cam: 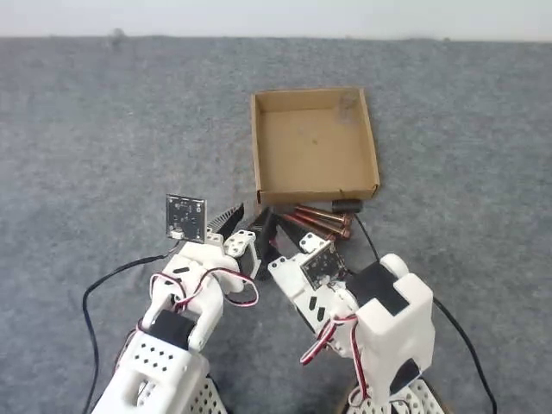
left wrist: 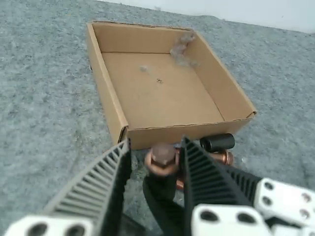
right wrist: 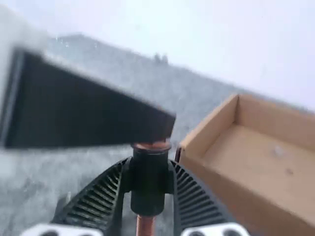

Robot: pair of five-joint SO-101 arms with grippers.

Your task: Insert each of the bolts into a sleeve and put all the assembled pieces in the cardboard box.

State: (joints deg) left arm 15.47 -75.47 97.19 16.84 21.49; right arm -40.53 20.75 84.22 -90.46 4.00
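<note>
**One bolt sleeved, nothing boxed yet**

Clamped in the right gripper (right wrist: 148, 166): a black sleeve (right wrist: 147, 189) with a copper bolt (right wrist: 150, 146) through it, head above, shank poking out below. Positioned just short of the near wall of the cardboard box (cam: 315, 194).

Facing it, the left gripper (left wrist: 155, 145), fingers (left wrist: 103, 182) apart on either side of the bolt head and gripping nothing. Hard to say whether touching the head or merely flanking it.

Judging from that, the first insertion looks done or all but seated, with the drop into the box not yet made. Inside the box, bare cardboard and a wisp of fluff (left wrist: 183, 49), with no assembled piece.

Left to do, as far as can be seen:
- Lying on the grey worktop (cam: 103, 129) along the box's near wall, a small cluster of loose bolts (cam: 326, 217). At least two; an exact count is hard with the arms partly over them.
- Just beside them, against the same wall, one loose sleeve (cam: 347, 205).

By estimate, early in the job: one piece to release into the box, then each remaining bolt to pair, insert and box.
</note>
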